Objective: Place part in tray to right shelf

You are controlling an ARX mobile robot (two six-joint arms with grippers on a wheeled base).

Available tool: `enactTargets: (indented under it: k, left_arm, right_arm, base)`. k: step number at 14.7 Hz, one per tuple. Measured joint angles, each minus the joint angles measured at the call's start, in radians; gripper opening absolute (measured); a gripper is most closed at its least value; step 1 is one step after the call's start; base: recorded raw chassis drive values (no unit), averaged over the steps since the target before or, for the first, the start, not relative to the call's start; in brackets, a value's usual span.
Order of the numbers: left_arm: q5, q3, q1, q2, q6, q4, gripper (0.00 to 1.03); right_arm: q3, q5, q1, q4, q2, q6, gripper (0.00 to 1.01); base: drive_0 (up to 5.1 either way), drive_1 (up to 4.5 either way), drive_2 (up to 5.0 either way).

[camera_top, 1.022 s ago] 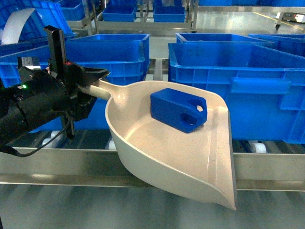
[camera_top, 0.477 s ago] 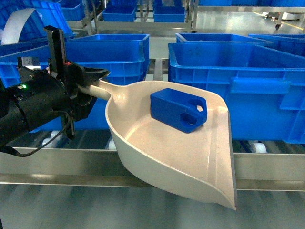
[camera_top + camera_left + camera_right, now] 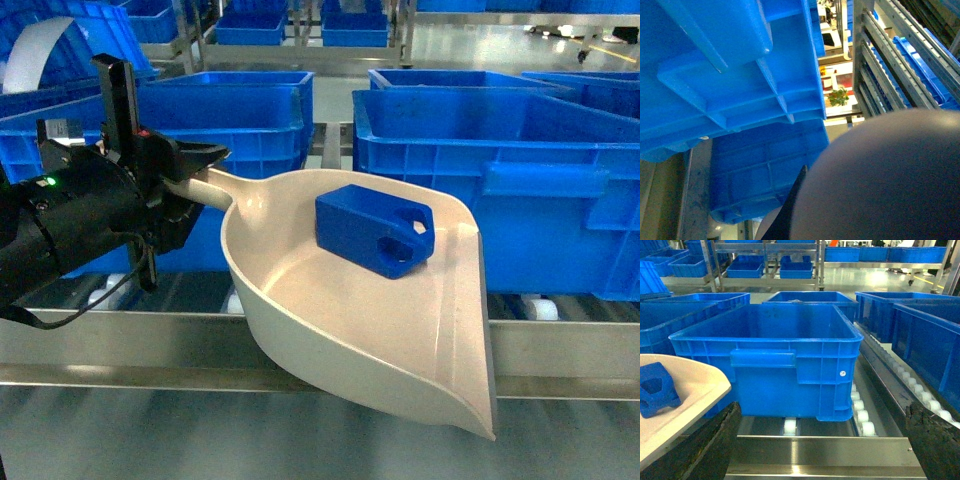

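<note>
The cream tray (image 3: 340, 310) hangs tilted over the front rail of the right shelf (image 3: 560, 350), grey lip toward me. The blue part (image 3: 372, 230) lies inside it near the back wall. My left gripper (image 3: 190, 172) is shut on the tray's handle at the left. In the left wrist view the tray's underside (image 3: 890, 185) fills the lower right, with one dark finger (image 3: 792, 210) against it. The right wrist view shows the part (image 3: 657, 389) on the tray (image 3: 690, 390) at the far left. My right gripper (image 3: 822, 440) stands open and empty before the shelf rail (image 3: 825, 452).
Large blue crates (image 3: 500, 180) (image 3: 220, 110) sit on the roller rack just behind the tray. One crate (image 3: 790, 355) stands straight ahead of the right gripper, with white rollers (image 3: 860, 415) to its right. More crates and racks stand farther back.
</note>
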Motion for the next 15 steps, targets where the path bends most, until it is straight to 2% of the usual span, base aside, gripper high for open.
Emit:
enactTargets:
  k: [15]
  left_arm:
    - [0.0,0.0,0.0,0.0,0.0,0.0,0.13]
  right_arm:
    - [0.0,0.0,0.0,0.0,0.0,0.0,0.98]
  base:
    - [0.0,0.0,0.0]
